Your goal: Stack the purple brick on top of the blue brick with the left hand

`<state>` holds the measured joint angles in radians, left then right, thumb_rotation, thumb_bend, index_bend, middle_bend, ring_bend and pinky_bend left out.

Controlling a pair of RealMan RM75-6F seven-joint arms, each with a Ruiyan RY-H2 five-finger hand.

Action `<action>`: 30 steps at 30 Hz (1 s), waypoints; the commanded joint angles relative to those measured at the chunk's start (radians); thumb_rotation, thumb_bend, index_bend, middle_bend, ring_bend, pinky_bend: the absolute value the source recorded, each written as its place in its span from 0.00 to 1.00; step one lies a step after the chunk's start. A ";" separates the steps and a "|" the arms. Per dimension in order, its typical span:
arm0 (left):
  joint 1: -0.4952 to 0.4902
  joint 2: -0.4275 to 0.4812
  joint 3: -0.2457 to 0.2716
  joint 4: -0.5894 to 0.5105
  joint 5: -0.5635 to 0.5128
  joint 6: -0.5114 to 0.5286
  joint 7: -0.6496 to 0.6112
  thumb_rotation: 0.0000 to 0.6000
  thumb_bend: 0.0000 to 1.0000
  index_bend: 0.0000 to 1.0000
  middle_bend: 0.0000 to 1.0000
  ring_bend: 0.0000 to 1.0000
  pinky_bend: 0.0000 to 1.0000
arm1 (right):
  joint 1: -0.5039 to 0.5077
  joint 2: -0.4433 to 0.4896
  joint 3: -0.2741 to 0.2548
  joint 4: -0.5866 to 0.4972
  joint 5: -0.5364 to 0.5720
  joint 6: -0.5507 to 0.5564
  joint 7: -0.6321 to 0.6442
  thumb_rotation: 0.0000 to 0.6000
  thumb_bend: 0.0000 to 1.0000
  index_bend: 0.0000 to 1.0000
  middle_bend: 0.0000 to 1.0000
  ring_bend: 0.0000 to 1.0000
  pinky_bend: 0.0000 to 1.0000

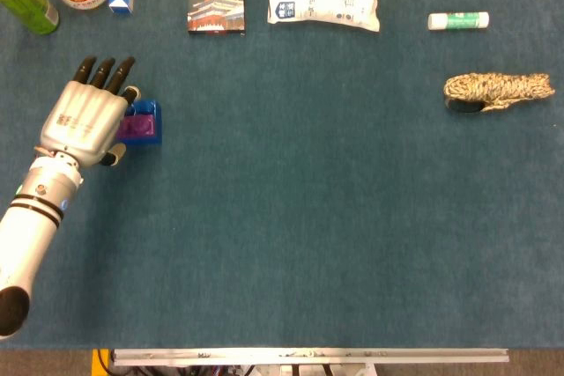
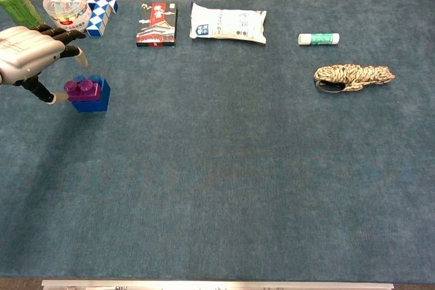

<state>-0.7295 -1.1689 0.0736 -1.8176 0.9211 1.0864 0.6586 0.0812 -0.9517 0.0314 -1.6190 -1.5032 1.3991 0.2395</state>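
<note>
The purple brick (image 2: pixel 83 89) sits on top of the blue brick (image 2: pixel 97 98) at the left of the table; in the head view the purple brick (image 1: pixel 138 127) and the blue brick (image 1: pixel 152 119) show partly under my hand. My left hand (image 2: pixel 30 52) hovers just left of the stack and a little above it, fingers spread, holding nothing. From overhead the left hand (image 1: pixel 86 118) covers the stack's left edge. My right hand is in neither view.
Along the far edge stand a green can (image 2: pixel 15 5), a clear tub (image 2: pixel 66 10), a blue-white cube toy (image 2: pixel 102 15), a red box (image 2: pixel 156 25), a white packet (image 2: pixel 228 23) and a glue stick (image 2: pixel 318 39). A rope coil (image 2: pixel 352 76) lies right.
</note>
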 commanded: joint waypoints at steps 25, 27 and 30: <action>0.092 -0.115 -0.132 0.122 0.081 -0.043 -0.363 0.88 0.03 0.00 0.00 0.00 0.05 | -0.007 0.004 0.003 0.003 0.001 0.013 0.015 1.00 0.49 0.24 0.27 0.08 0.21; 0.093 -0.133 -0.138 0.138 0.077 -0.037 -0.361 0.87 0.01 0.00 0.00 0.00 0.04 | -0.007 0.004 0.003 0.004 0.001 0.014 0.016 1.00 0.49 0.24 0.27 0.08 0.21; 0.099 -0.178 -0.153 0.183 0.069 -0.016 -0.357 0.87 0.00 0.00 0.00 0.00 0.01 | -0.007 0.005 0.004 0.005 0.001 0.014 0.019 1.00 0.49 0.24 0.27 0.08 0.21</action>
<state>-0.6345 -1.3256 -0.0699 -1.6560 0.9954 1.0582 0.2990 0.0739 -0.9467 0.0351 -1.6141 -1.5018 1.4134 0.2587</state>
